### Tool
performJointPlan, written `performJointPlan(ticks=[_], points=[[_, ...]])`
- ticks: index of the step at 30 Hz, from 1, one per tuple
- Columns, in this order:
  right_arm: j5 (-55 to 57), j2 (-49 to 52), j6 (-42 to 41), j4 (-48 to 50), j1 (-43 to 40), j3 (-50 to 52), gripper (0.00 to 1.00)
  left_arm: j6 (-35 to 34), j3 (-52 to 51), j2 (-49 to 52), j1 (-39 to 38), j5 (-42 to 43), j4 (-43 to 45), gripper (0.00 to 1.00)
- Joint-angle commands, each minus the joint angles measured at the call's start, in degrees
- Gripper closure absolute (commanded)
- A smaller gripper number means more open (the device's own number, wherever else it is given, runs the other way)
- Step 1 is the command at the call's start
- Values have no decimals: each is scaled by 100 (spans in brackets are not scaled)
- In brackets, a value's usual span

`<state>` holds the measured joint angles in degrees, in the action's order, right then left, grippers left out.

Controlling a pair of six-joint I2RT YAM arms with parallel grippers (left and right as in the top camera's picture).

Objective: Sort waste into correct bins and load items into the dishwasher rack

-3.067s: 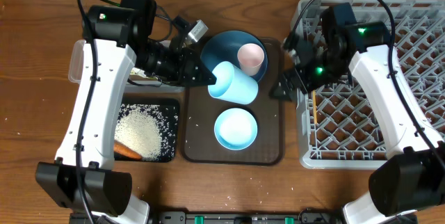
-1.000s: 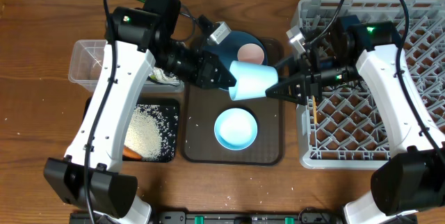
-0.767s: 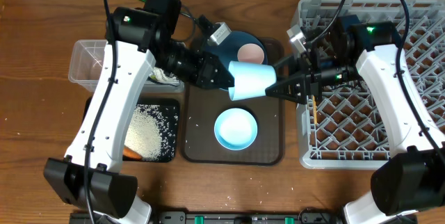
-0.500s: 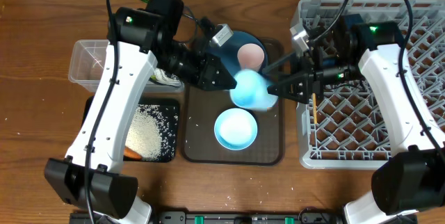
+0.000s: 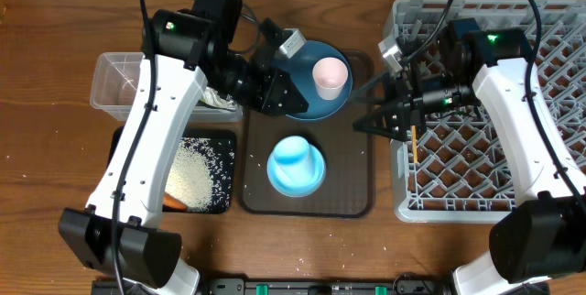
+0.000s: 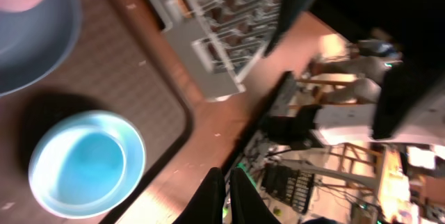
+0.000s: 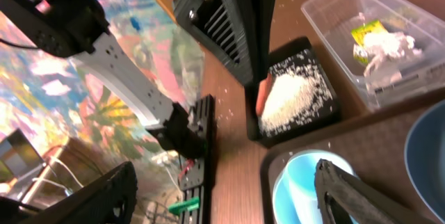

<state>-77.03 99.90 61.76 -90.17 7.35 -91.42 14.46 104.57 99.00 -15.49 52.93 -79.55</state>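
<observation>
The blue cup [image 5: 297, 156] is down in the blue bowl on the brown tray [image 5: 352, 190], at the near middle, and neither arm has it. From overhead it runs together with the bowl [image 5: 295, 181] into one pale blue shape, rounder at the near end and narrower at the far end. We cannot draw the line between the two. In the left wrist view we get a pale ring around a deeper blue disc, an open mouth facing up. So the long axis looks roughly upright, though whether it leans we cannot tell.

The left gripper [image 5: 291, 103] hangs over the left edge of the plate [image 5: 326, 104], fingers pressed together on nothing. The right gripper [image 5: 366, 114] is over the tray's right edge beside the rack [image 5: 476, 185], its fingers spread wide and empty. Both are clear of the blue cup.

The pink cup [image 5: 330, 75] stands mouth up on the plate, just beyond the blue shape. Chopsticks [image 5: 414, 144] lie in the rack's left side. Left of the tray, rice [image 5: 190, 174] and a carrot piece [image 5: 169, 202] sit in the black tray [image 5: 231, 139]. Behind it, tissue [image 7: 389, 46] and a wrapper [image 7: 361, 33] lie in the tub [image 5: 108, 84]. A few loose grains dot the table [image 5: 55, 167].
</observation>
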Motion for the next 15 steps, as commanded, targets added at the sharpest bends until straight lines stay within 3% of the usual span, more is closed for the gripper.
performJointPlan(ticks=[1,8,15], points=[[271,-24,-2,0,-22,-35,19,-566,-13,0,-13,-973,-22,92],[555,-24,-219,-4,-229,-33,17,-1207,-286,0,-66,-2103,-68,76],[1217,-24,-625,0,-387,-33,12,-1381,-1272,0,-138,-2153,494,69]])
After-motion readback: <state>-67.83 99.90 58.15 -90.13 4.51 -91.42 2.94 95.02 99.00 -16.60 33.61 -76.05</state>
